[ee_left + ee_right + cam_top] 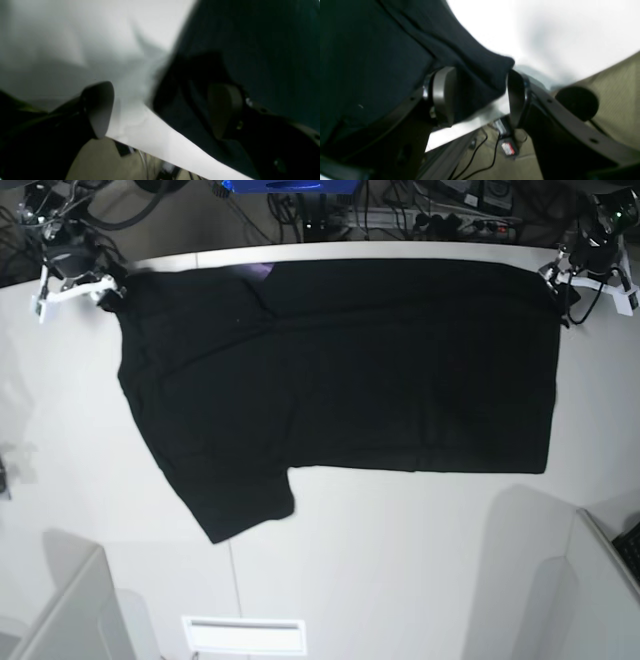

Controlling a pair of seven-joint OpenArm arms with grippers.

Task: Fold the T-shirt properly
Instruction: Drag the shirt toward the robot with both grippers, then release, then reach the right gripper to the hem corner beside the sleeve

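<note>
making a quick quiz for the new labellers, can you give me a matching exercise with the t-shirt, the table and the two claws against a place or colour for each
Things:
1. T-shirt
2. table
3. left claw
4. right claw

Place or colour:
A. at the shirt's far corner on the base view's left
B. white, under the shirt
C. at the shirt's far corner on the base view's right
D. black, spread out flat

Pairs: 1-D, 2-B, 3-C, 4-A
</note>
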